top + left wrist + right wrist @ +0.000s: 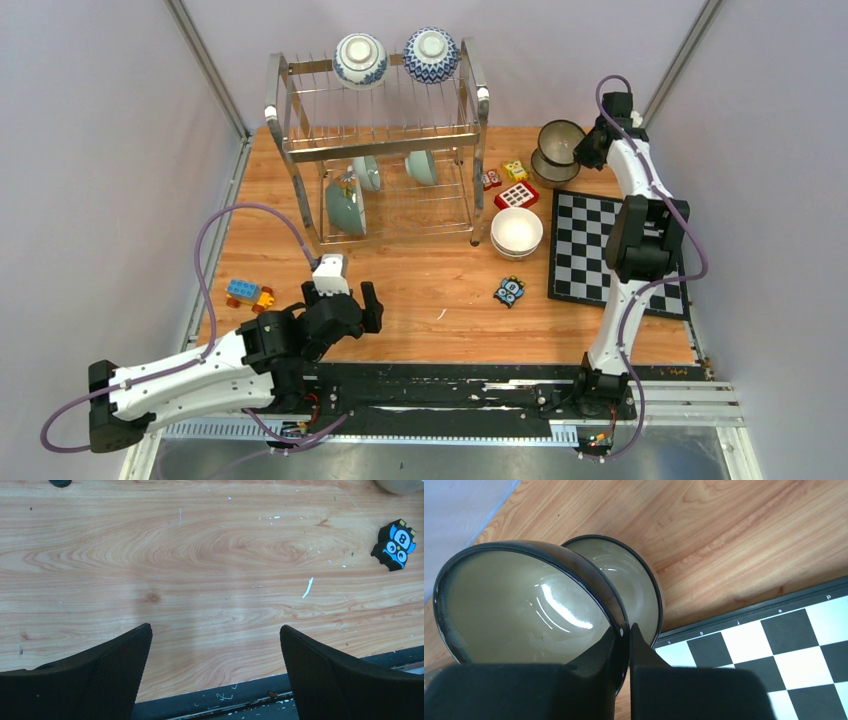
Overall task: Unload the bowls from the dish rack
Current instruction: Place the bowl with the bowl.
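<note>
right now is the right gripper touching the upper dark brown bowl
Touching. The right wrist view shows the right gripper shut on the rim of the upper dark brown bowl, with one finger inside the rim and one outside.

- Your wooden tabletop (420,285) carries the steel dish rack (380,150) at the back.
- To the rack's right you have stacked cream-white bowls (517,231), two dark brown bowls (548,173) and a chessboard (600,250).
- Toy blocks (510,291) lie scattered.

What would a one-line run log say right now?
right hand: shut on rim of dark brown glossy ceramic bowl | left hand: open, empty, above wooden table | shiny steel wire dish rack: not yet emptied
</note>
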Controlling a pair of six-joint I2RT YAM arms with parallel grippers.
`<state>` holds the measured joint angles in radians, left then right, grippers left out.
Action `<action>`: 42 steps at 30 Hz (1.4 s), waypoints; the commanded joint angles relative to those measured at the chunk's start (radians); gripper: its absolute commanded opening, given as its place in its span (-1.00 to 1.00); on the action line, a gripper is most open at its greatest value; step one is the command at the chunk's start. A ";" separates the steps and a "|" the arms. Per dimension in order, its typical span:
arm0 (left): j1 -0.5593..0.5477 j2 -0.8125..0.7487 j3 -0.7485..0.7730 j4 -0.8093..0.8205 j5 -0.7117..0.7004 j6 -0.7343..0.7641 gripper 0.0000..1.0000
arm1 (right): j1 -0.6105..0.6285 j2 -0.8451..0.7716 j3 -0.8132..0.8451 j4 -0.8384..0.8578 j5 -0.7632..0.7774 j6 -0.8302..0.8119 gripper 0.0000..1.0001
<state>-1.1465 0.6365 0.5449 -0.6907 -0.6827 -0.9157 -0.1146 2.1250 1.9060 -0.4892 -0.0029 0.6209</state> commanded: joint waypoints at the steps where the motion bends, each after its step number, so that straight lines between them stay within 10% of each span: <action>1: 0.004 0.031 0.034 0.011 -0.008 0.002 1.00 | -0.017 0.026 0.056 0.064 -0.031 0.031 -0.94; 28: 0.003 0.124 0.047 0.051 0.004 0.005 1.00 | -0.017 0.086 0.050 0.046 -0.042 0.020 -0.92; 42: 0.002 0.120 0.029 0.060 0.005 -0.003 1.00 | -0.017 0.091 0.057 0.036 -0.054 -0.004 -0.43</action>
<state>-1.1465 0.7586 0.5724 -0.6514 -0.6731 -0.9123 -0.1234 2.2230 1.9274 -0.4686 -0.0334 0.6216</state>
